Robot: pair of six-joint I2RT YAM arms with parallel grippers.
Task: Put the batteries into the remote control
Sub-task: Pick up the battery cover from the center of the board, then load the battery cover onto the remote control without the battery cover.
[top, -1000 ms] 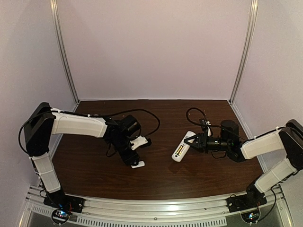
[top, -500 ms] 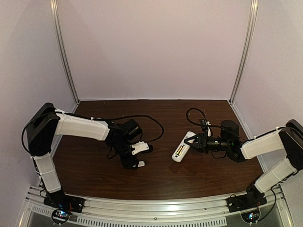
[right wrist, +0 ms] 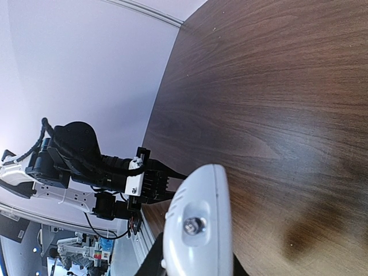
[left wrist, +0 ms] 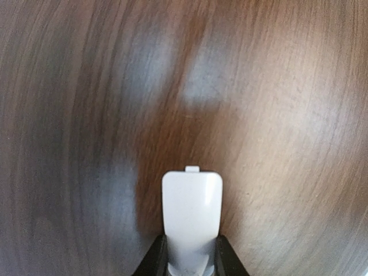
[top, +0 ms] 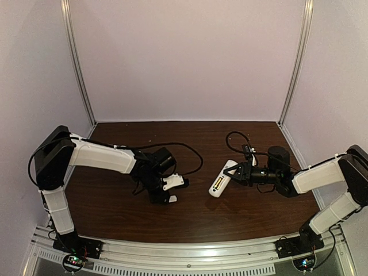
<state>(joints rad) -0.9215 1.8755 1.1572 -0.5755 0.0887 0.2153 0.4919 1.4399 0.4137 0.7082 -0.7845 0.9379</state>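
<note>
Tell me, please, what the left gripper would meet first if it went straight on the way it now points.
Probably the table: the left gripper, shut on the white cover, faces only wood in its wrist view, so the cover's tip would touch first. How far off is unclear.

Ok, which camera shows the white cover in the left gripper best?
Left wrist: the cover fills the lower centre, tab end out, pinched at its base by the left gripper. Top external shows it only as a white speck at the gripper tip. Right wrist does not show it clearly.
</note>
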